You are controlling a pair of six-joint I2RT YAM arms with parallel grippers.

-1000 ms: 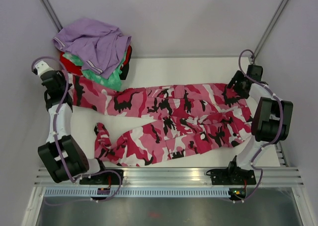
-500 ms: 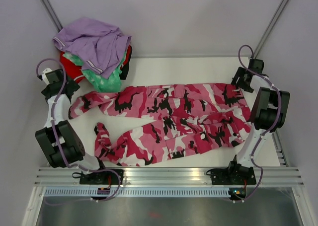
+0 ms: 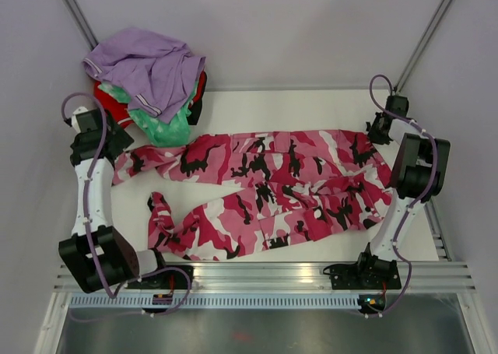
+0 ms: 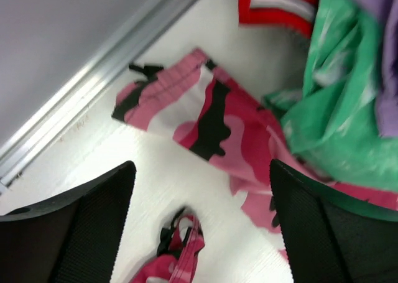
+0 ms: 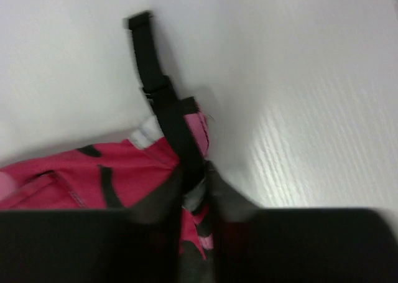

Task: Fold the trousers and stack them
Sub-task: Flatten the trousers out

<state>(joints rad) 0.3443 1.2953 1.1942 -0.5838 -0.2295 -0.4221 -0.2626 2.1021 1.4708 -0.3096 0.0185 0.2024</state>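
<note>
The pink camouflage trousers [image 3: 264,179] lie spread across the white table, waist to the right and both legs running left. My left gripper [image 3: 111,142] hovers open over the far leg's cuff [image 4: 186,106], with nothing between its fingers [image 4: 93,221]. The near leg's cuff [image 4: 179,249] shows below it. My right gripper [image 3: 379,128] is at the far right corner of the waist. In the right wrist view it [image 5: 194,177] is pinched shut on the waistband cloth [image 5: 93,177], where a black strap [image 5: 158,84] runs out onto the table.
A heap of other clothes sits at the back left: a lavender garment [image 3: 148,66] over green [image 3: 167,124] and red [image 3: 113,105] ones, touching the far leg. A metal rail [image 4: 93,87] borders the table's left edge. Grey walls close in on both sides.
My left gripper has opened, let go of the far leg's cuff and drawn back a little. My right gripper has moved to the waist corner and closed on it.
</note>
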